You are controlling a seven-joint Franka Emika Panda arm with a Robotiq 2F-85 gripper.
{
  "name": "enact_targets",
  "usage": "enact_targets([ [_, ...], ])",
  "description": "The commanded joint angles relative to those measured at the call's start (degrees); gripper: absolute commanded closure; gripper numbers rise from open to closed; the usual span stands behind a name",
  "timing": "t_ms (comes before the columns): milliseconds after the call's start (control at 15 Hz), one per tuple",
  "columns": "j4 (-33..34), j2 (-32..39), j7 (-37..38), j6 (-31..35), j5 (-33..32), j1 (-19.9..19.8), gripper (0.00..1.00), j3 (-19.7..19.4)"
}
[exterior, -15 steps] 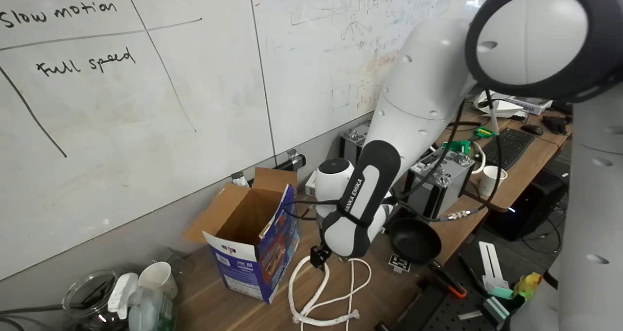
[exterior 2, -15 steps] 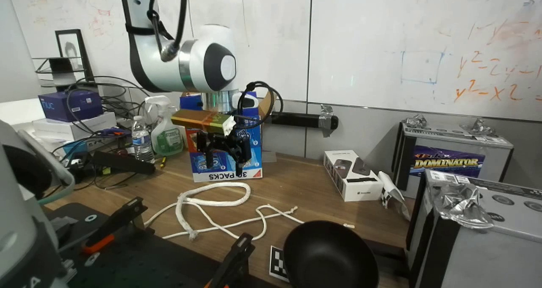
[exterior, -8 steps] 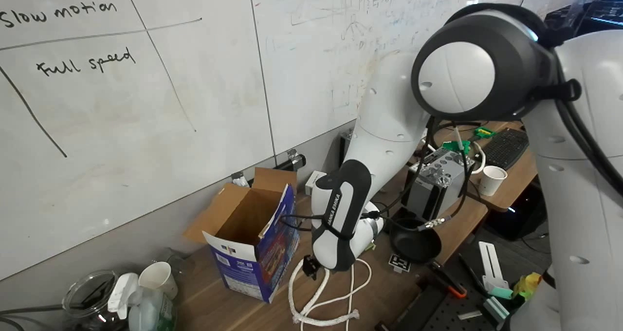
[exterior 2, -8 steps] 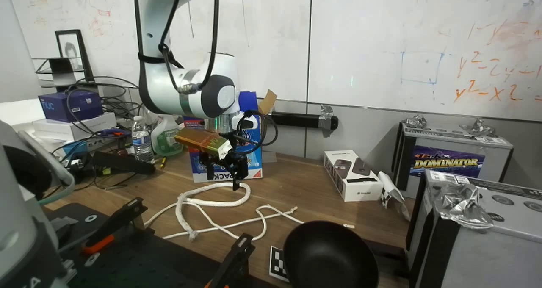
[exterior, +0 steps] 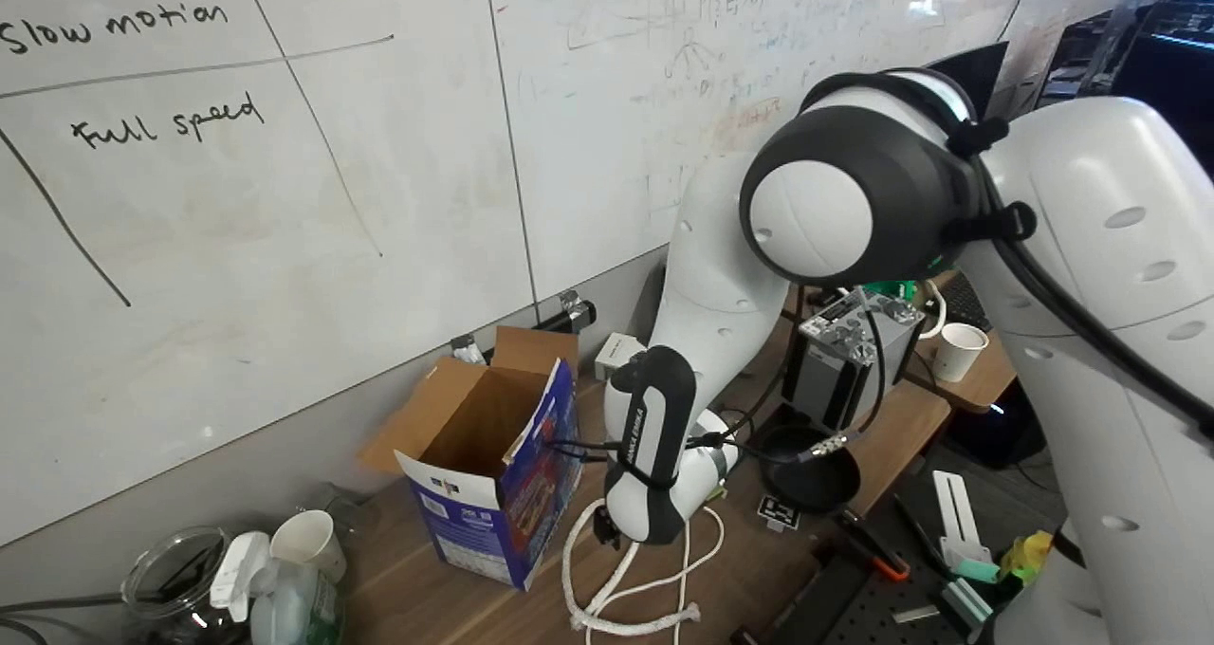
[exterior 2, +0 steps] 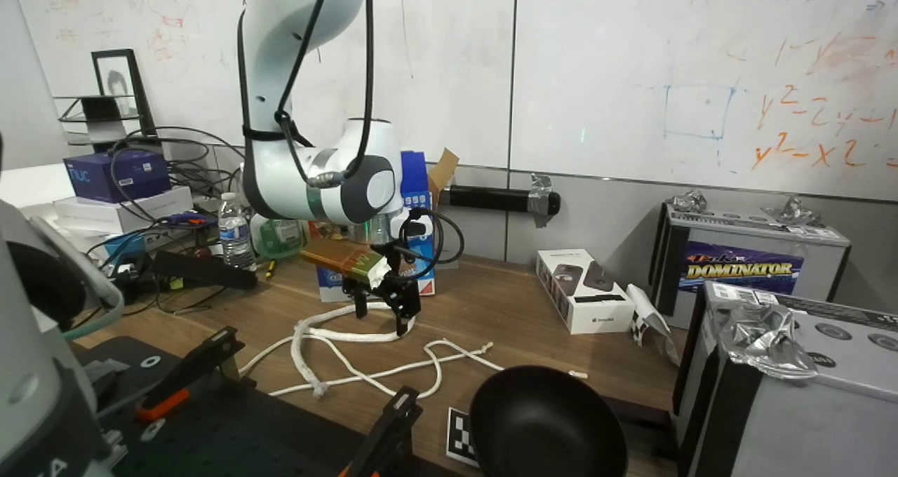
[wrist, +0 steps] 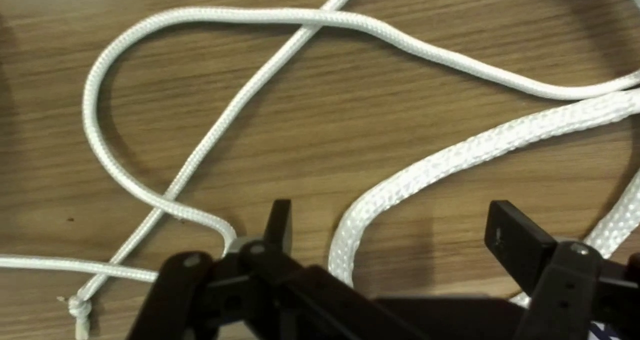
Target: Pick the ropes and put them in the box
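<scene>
White ropes, thick and thin, loose on wood-grain table; gripper over thick one, fingers wide apart. Blue box, flaps up, just beside; arm partly blocks it in an exterior view. Black pan near. Whiteboard behind: "Slow motion", "Full speed". Grey case reads "DOMINATOR".

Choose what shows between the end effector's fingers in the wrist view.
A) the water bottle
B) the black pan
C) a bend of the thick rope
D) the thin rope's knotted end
C: the thick rope curves through the gap of the open end effector, as seen in the wrist view.
</scene>
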Motion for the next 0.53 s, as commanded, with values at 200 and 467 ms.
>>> enact_targets([
  [200, 4.77, 5.71, 0.54, 3.13, 3.06, 0.59, 0.0, -1.14],
  [467, 5.89, 7.13, 0.49, 3.82, 4.28, 0.46, 0.0, -1.21],
])
